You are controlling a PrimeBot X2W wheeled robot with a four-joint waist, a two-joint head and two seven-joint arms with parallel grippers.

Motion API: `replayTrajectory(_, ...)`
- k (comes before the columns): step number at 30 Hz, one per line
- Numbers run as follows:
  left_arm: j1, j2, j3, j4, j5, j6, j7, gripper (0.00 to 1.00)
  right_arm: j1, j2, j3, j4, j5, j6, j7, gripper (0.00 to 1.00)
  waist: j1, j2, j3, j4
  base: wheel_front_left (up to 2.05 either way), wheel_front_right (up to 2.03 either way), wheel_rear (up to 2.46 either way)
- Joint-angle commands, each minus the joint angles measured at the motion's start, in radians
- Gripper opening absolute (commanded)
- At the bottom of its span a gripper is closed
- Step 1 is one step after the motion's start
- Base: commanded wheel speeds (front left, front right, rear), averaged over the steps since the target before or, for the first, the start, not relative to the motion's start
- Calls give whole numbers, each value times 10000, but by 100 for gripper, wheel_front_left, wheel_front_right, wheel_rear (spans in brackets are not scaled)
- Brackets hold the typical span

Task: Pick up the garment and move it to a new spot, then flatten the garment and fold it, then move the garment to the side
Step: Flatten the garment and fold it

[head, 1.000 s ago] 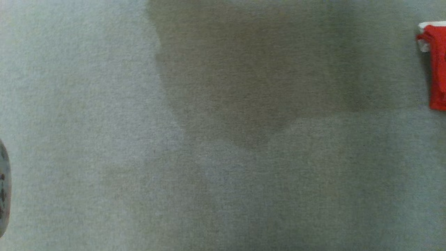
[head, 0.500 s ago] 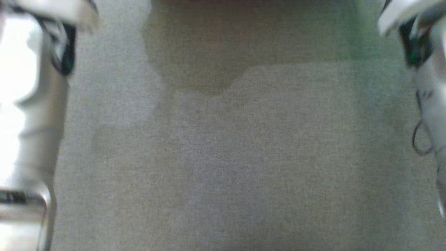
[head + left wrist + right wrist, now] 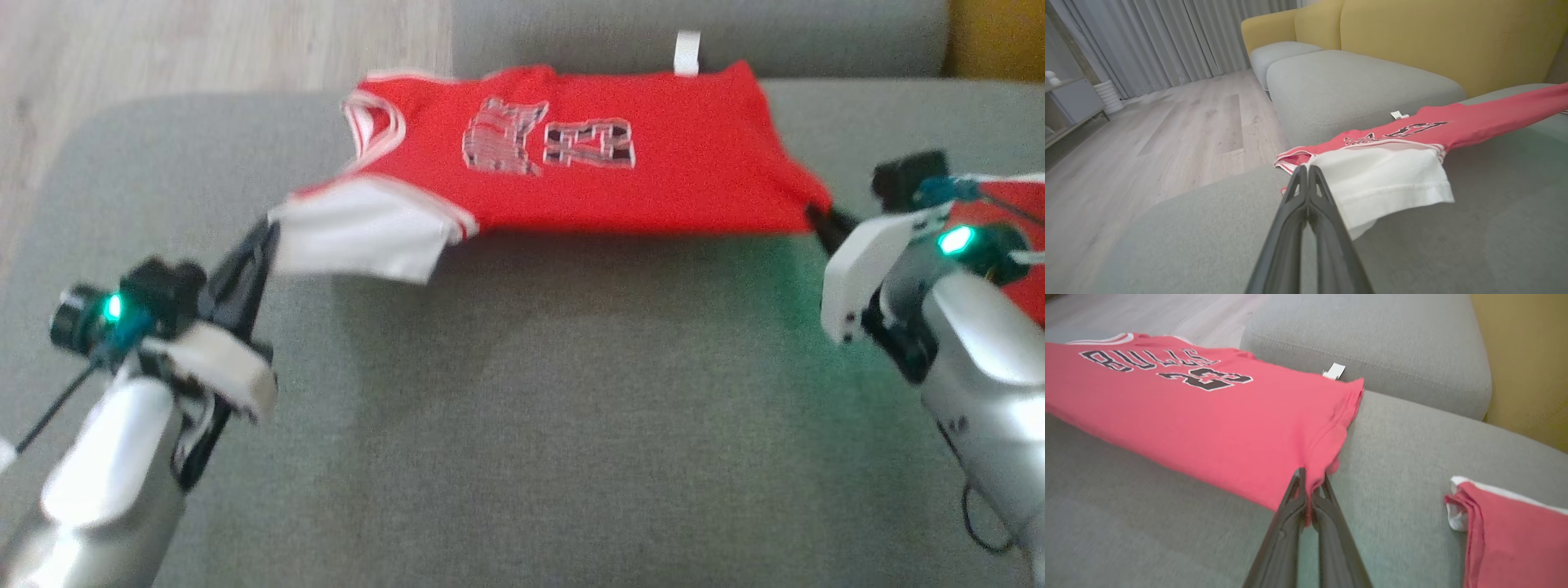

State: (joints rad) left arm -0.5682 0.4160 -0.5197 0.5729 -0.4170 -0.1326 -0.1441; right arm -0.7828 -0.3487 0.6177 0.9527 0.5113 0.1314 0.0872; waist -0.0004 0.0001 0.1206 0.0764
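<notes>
The garment (image 3: 571, 163) is a red basketball jersey with white sleeves and black lettering, stretched out above the grey sofa cushion (image 3: 522, 425). My left gripper (image 3: 265, 233) is shut on its white sleeve end, seen close in the left wrist view (image 3: 1306, 169) with the garment (image 3: 1392, 179) draping from it. On the far side my right gripper (image 3: 820, 220) is shut on the red hem corner; the right wrist view shows the gripper (image 3: 1310, 475) pinching a bunched fold of the garment (image 3: 1208, 416).
A second folded red garment (image 3: 1511, 535) lies on the cushion to the right of my right arm. A yellow sofa back (image 3: 1433, 36) rises behind another grey seat cushion (image 3: 1351, 85). Wooden floor (image 3: 1167, 139) lies beyond the cushion's left edge.
The head camera has swung up from bare grey cushion to the scene with both arms and the stretched garment; earlier frames showed cushion, blurred forearms and part of the folded red garment at the right edge.
</notes>
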Motion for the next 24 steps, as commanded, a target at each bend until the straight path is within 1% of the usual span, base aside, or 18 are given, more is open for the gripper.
replayTrajectory(1,178,756,353,-821,-246,21,309,0,313,-422,546,-683,514,-7,474,0,4,-1,-744,-132,0,0,0)
replayTrajectory(3,835,1029,396,-1439,-456,70,604,0,747,-752,1017,-1210,1025,-7,979,0,4,-1,-1025,-197,0,0,0)
replayTrajectory(6,1763,1399,490,-2444,-689,330,999,0,1274,-1283,1549,-2008,1708,-7,1566,0,4,-1,-1392,-294,0,0,0)
replayTrajectory(7,1763,1399,490,-2444,-689,330,999,0,1274,-1283,1549,-2008,1708,-7,1566,0,4,-1,-1392,-294,0,0,0)
replayTrajectory(14,3830,2131,713,-5051,-1204,1162,1987,0,2290,-2240,2230,-3741,2927,-7,2452,0,4,-1,-1808,-428,0,0,0)
replayTrajectory(19,4937,2568,796,-6537,-1451,1628,2558,0,2774,-2709,2238,-4649,3366,-7,2710,0,4,-1,-1866,-438,0,0,0)
replayTrajectory(24,5160,2635,805,-7141,-1475,1917,2818,0,3098,-2892,1816,-5124,3491,-7,2604,0,4,-1,-1676,-376,0,0,0)
